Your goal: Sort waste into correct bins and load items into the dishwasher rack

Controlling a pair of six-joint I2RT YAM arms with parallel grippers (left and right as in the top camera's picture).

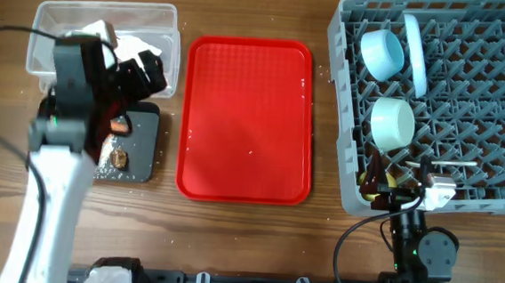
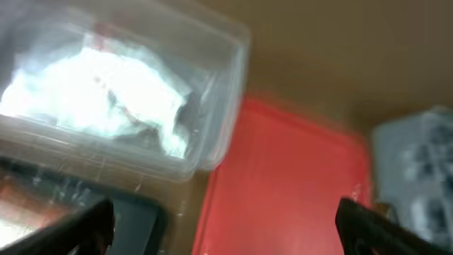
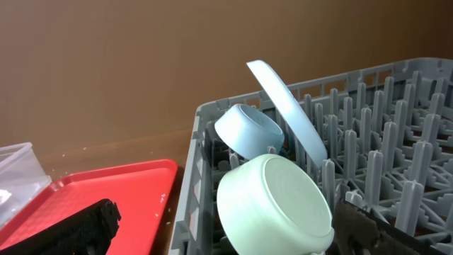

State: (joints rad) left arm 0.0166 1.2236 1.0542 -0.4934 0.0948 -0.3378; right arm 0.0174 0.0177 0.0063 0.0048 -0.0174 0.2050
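Well, left gripper gapes wide, empty; crumpled paper ahead of it looks feather-light, soft: pinch a raised fold.

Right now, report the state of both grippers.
Left gripper: open, holding nothing.
Right gripper: open, holding nothing.

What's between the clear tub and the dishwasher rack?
The flat red serving tray, lying empty between the clear tub and the dishwasher rack. The overhead view shows it plainly.
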